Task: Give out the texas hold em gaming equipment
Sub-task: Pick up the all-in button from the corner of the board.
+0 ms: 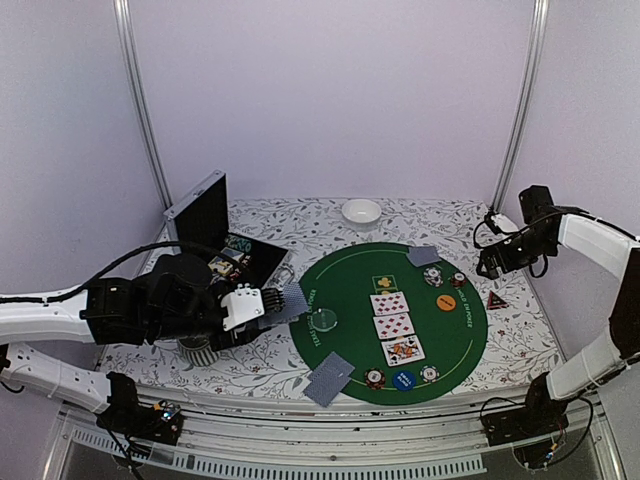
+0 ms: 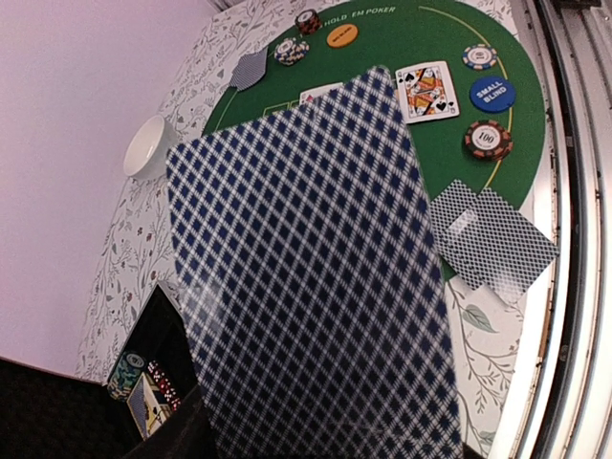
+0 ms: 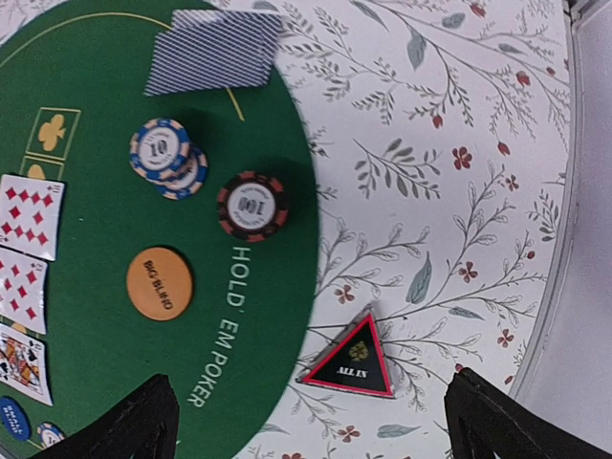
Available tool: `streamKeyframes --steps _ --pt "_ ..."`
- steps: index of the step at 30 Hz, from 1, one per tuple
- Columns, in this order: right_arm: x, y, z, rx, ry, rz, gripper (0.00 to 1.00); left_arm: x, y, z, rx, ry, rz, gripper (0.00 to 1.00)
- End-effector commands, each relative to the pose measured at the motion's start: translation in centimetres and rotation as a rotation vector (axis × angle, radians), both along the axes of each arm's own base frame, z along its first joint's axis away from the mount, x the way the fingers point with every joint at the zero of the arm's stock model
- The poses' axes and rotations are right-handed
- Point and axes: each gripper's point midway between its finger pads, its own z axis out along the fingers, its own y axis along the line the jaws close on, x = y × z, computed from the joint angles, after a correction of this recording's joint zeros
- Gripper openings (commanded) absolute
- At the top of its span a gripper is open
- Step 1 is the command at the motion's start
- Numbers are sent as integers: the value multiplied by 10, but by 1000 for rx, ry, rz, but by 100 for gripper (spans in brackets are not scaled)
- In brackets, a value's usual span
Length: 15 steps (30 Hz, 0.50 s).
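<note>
My left gripper (image 1: 268,303) is part open on a playing card with a blue-checked back (image 1: 291,302), held at the left edge of the round green mat (image 1: 345,275). That card (image 2: 306,268) fills the left wrist view and hides the fingers. On the mat lie three face-up cards (image 1: 393,326), face-down cards at the far side (image 1: 423,256) and the near edge (image 1: 330,378), an orange button (image 3: 160,283), a blue button (image 2: 491,93), a pale clear disc (image 1: 323,320) and several chips (image 3: 252,206). My right gripper (image 3: 316,426) is open, above the red triangular marker (image 3: 352,359), which lies off the mat.
An open black box (image 1: 225,250) with more pieces stands at the left behind my left arm. A ribbed grey mug (image 1: 200,350) sits under that arm. A small white bowl (image 1: 361,211) is at the back. Frame posts stand at both back corners.
</note>
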Motion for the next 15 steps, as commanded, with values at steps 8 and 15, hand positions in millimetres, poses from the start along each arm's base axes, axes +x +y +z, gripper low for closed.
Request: streamKeyframes --steps 8,15 --pt "-7 -38 -84 -44 210 110 99 5 3 25 -67 -24 9 53" --pt "-10 -55 -111 -8 303 54 99 4 2 25 -70 -19 1 53"
